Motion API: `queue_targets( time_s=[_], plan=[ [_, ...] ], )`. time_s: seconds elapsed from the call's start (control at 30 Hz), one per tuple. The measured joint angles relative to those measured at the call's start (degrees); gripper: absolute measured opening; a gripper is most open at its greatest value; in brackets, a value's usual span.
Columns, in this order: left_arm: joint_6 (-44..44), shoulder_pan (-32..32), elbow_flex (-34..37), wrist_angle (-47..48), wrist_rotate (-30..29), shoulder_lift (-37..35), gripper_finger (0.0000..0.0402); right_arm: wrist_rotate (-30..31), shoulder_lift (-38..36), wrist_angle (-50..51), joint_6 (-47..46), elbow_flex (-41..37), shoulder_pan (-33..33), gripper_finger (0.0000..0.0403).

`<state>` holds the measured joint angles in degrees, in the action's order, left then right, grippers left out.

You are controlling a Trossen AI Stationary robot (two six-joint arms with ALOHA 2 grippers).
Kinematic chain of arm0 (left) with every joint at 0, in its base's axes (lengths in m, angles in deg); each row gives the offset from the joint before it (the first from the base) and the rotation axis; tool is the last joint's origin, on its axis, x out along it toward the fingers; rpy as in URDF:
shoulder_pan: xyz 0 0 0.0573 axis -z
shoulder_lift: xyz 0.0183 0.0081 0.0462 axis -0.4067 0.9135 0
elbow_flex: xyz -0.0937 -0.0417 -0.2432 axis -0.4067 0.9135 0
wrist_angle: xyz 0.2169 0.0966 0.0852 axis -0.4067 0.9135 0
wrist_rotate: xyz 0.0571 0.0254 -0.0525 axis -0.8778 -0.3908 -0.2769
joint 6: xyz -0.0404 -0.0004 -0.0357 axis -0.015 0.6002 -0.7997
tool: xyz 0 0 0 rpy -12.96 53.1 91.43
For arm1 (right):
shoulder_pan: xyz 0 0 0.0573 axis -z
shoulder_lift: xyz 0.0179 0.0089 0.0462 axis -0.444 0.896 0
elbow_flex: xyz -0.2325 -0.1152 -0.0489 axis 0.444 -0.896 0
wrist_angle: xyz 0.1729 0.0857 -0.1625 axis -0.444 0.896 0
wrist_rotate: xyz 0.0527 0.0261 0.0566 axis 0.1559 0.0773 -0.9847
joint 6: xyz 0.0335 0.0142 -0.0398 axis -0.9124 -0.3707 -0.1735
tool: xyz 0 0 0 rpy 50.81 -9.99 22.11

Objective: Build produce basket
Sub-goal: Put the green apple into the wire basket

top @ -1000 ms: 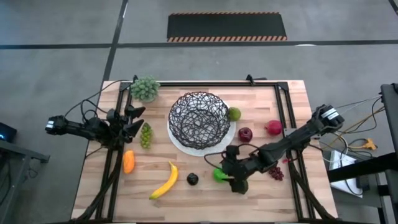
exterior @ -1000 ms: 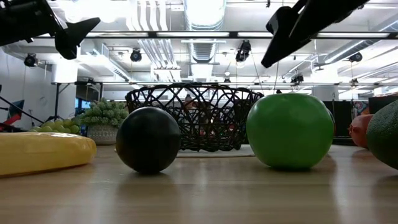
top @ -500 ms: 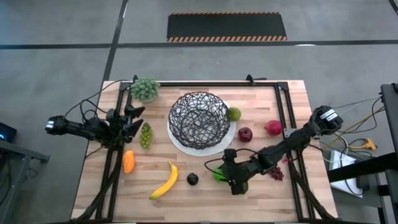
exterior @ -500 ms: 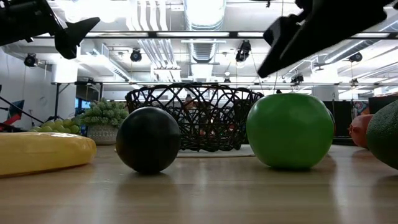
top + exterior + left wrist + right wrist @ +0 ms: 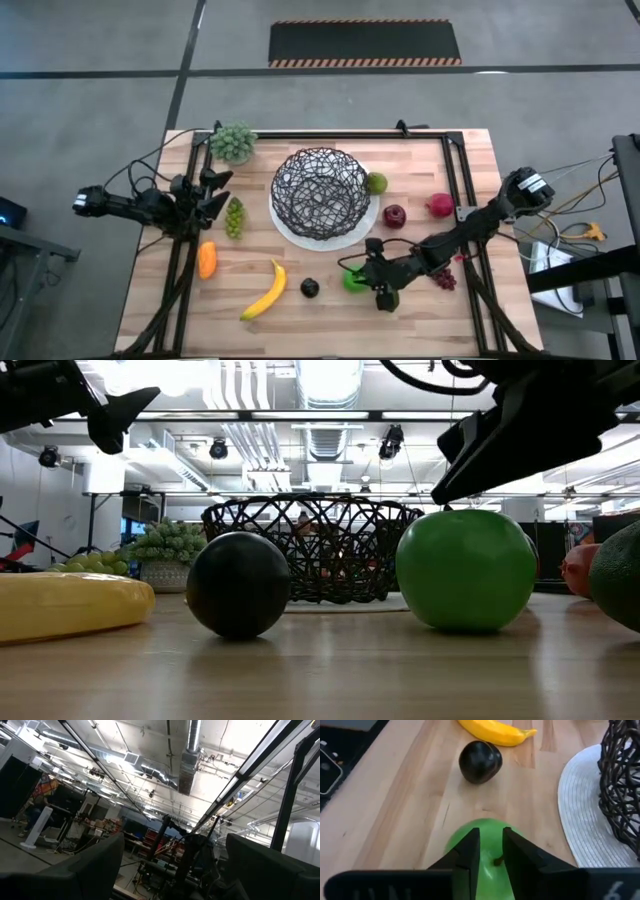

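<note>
The right gripper (image 5: 372,283) hangs low over the green apple (image 5: 354,280) near the table's (image 5: 330,310) front edge; in the right wrist view its fingers (image 5: 468,851) stand just above the apple's top by the stem, jaws narrow with a thin gap, gripping nothing. The apple rests on the wood, just in front of the white plate (image 5: 364,222) that carries the wire basket (image 5: 320,189). A dark plum (image 5: 310,288) lies beside the apple, the banana (image 5: 264,291) beyond it, then the carrot (image 5: 207,260). Green grapes (image 5: 235,216) lie left of the basket. A red apple (image 5: 395,215) sits right of the plate. The left gripper (image 5: 214,192) waits at the table's left edge, raised, jaws wide
</note>
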<state>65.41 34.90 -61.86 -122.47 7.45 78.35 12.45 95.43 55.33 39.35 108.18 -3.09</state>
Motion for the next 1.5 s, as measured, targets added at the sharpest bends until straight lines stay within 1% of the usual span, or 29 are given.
queue_targets(
  time_s=[0.1,0.37,0.47,0.6,0.73,0.83,0.93,1.1,1.13,1.4,1.5],
  plan=[
    [0.0,0.0,0.0,-0.1,0.0,0.0,0.0334,0.0,0.0,-0.1,0.2,0.0,0.1,0.0092],
    [0.0,0.0,0.0,-0.1,0.0,0.0,0.0334,0.4,0.0,-0.3,0.3,0.0,0.1,0.0155],
    [0.0,0.0,0.0,-0.1,0.0,0.0,0.0334,1.0,0.1,-0.3,-0.1,-0.4,0.1,0.0168],
    [0.0,0.0,0.0,-0.3,0.0,0.0,0.0334,1.5,0.6,-1.8,-1.3,-1.4,0.1,0.0170],
    [0.0,0.0,0.0,-0.3,0.0,0.0,0.0334,1.5,0.7,-6.0,-1.7,-3.3,0.1,0.0156],
    [0.0,0.0,0.0,-0.4,0.0,0.1,0.0334,1.4,0.7,-7.1,-2.0,-3.9,0.1,0.0134],
    [0.0,0.0,0.0,-0.5,0.0,0.0,0.0334,1.4,0.7,-7.2,-2.3,-4.2,0.1,0.0099],
    [0.0,0.0,0.0,-0.5,0.0,0.0,0.0334,1.1,0.7,-7.2,-1.6,-4.3,0.1,0.0026],
    [0.0,0.0,0.0,-0.5,0.0,0.0,0.0334,0.9,0.8,-7.3,-1.4,-4.3,0.1,0.0018],
    [0.3,0.0,0.0,-0.5,0.0,0.0,0.0334,0.7,0.7,-7.2,-0.6,-3.8,0.1,0.0010],
    [0.3,0.0,0.0,-0.5,0.0,0.0,0.0334,-0.3,0.2,-7.2,-0.6,-3.0,0.1,0.0010]
  ],
)
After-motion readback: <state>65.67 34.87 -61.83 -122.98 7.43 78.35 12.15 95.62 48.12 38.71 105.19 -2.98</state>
